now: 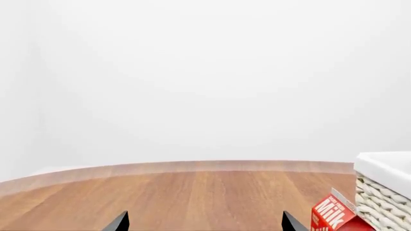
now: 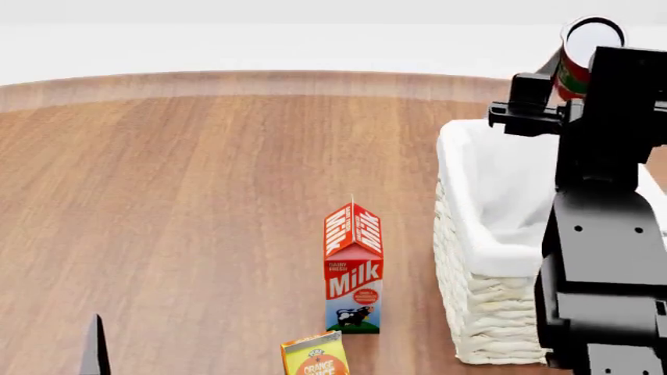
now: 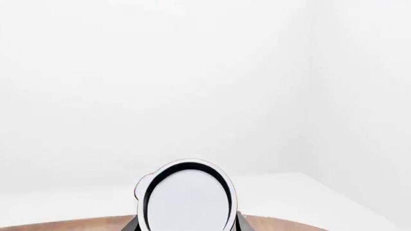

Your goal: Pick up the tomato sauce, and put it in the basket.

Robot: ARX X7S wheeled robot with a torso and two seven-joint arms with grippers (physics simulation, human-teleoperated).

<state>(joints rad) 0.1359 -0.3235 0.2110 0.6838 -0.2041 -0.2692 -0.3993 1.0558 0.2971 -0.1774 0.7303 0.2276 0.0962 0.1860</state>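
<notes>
1. The wooden table fills most of the head view, its far edge curving against a plain white backdrop; it also shows in the left wrist view.
2. The basket, woven in cream-white wicker with a white cloth lining folded over its rim, stands on the table's right side. A corner of it shows in the left wrist view.
3. The right arm, black and blocky, rises in front of the basket's right part and hides that side of it.
4. The milk carton, red, white and blue, stands upright just left of the basket, with a gap of bare wood between them. Its top shows beside the basket in the left wrist view.
5. The orange juice carton sits near the milk carton, on the robot's side, cut off by the picture's edge.
6. The tomato sauce can is lifted off the table, tilted, above the far end of the basket. Its pale top faces the right wrist camera.
7. The right gripper is pinching the can, with dark fingers on either side of it.
8. The left gripper hangs low over bare wood, well left of the milk carton; its two dark fingertips stand spread apart, holding nothing.
</notes>
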